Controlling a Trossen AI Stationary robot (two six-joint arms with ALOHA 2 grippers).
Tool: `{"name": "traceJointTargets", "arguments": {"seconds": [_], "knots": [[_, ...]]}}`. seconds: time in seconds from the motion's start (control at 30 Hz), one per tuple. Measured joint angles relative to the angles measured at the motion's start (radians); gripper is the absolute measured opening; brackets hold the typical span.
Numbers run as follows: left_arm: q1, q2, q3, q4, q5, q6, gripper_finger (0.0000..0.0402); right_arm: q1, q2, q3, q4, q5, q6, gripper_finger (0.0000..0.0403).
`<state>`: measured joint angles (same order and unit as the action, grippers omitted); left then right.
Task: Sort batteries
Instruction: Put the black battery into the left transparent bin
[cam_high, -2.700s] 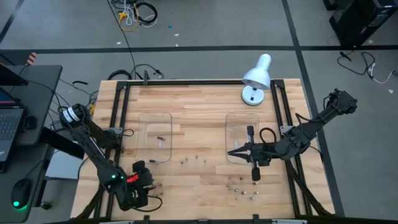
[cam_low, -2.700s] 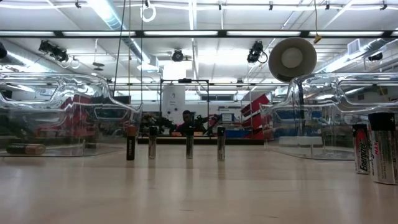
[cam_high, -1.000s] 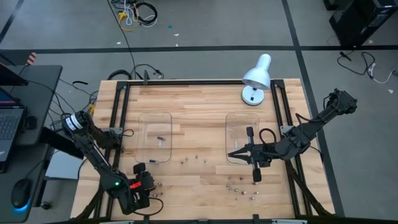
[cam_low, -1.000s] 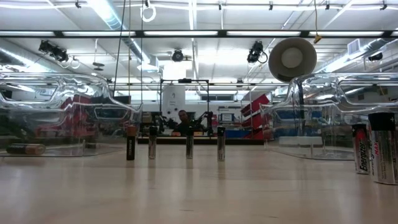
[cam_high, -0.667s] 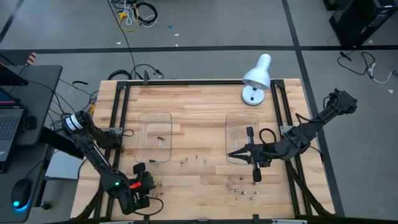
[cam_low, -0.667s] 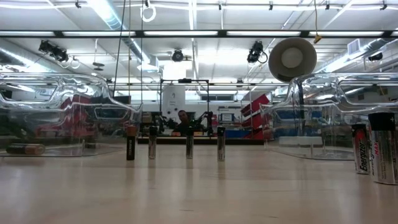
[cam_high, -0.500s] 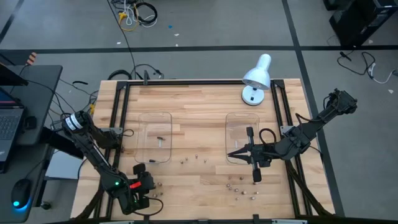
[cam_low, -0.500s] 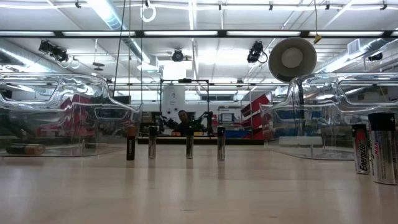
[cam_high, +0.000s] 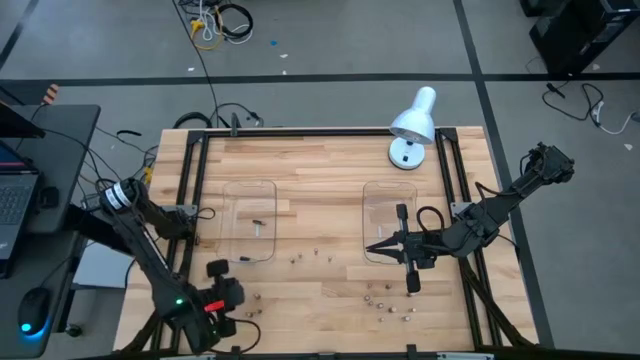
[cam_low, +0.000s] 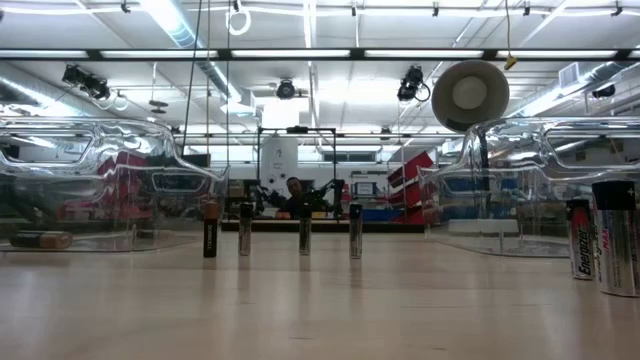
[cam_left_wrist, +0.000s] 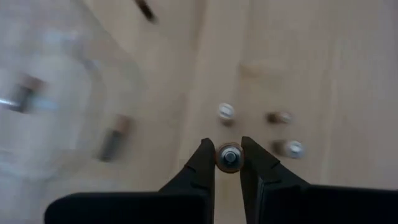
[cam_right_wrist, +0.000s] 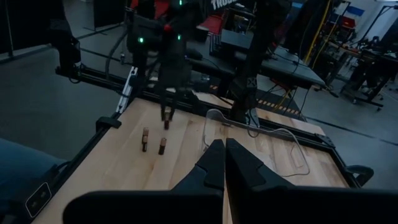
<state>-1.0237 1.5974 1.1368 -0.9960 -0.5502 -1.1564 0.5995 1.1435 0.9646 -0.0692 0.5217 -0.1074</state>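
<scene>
Three batteries stand loose on the desk close to its front-left corner, and a fourth one is clamped upright between the narrowed fingers of the left gripper, as is shown in the left wrist view, where its round end is seen between the pads. In the right wrist view this gripper is seen raised just above the three left standing, so the held battery is judged to be lifted off the wood and ready to be carried.

Further along the front edge, toward the right, a cluster of small cells is scattered and untouched. A short row of four is lined up nearer the middle of the desk, between the two clear trays; in the low view these are seen standing upright.

Behind them, the left tray holds only a couple of dark cells, one near its middle and one at its front rim. The right tray appears empty, as far as can be told. The right gripper is held fully closed on nothing over the front of that tray, with the arm waiting.

Sorting is judged to be at an early stage: a few cells are placed, most are left on the wood. At the far edge a white lamp is stood.
</scene>
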Motion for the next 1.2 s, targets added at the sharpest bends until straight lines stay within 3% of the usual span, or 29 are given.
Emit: {"name": "traceJointTargets", "arguments": {"seconds": [0.23,0.5,0.7,0.97,1.1,1.2], "knots": [[0.017,-0.009,0.147,-0.346,-0.123,0.021,0.003,-0.001,0.0,0.0,0.0,0.0,-0.008,0.0003],[0.138,-0.152,0.105,-0.449,-0.18,0.021,0.003,-0.002,0.0,0.0,0.001,0.0,-0.027,0.0003],[0.254,-0.345,0.0,-0.414,-0.161,0.043,0.003,-0.017,0.0,0.0,0.001,0.0,-0.034,0.0003],[0.394,-0.614,-0.266,-0.208,-0.154,0.106,0.003,-0.048,0.0,0.0,0.0,0.0,-0.034,0.0003],[0.462,-0.676,-0.393,-0.093,-0.131,0.136,0.003,-0.058,0.0,0.0,0.0,0.0,-0.034,0.0003],[0.51,-0.682,-0.453,-0.094,-0.122,0.127,0.0031,-0.064,0.0,0.0,0.0,0.0,-0.034,0.0003]]}}
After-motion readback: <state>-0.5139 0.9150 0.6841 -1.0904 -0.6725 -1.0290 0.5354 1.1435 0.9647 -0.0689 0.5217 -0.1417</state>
